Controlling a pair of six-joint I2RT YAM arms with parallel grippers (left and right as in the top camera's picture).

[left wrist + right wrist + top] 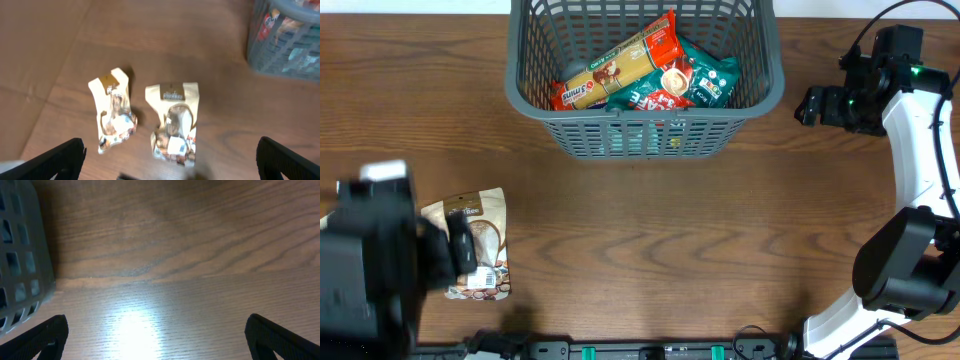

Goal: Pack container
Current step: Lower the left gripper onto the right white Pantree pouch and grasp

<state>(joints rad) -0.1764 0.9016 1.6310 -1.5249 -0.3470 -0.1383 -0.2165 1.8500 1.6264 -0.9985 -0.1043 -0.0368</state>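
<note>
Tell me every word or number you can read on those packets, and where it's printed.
"3 mins": on the long orange packet in the container.
"AFE", partly covered: on the teal and red packet beside it.
Cream packet and its neighbour: brown labels too blurred to read.

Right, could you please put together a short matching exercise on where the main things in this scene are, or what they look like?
Things:
1. container
2. red packet
3. wider cream packet
4. right gripper

Descriptions:
A. open, above the table beside the container
B. dark grey with slotted sides
C. lying on the table, outside the container
D. lying inside the container

Pairs: 1-B; 2-D; 3-C; 4-A
</note>
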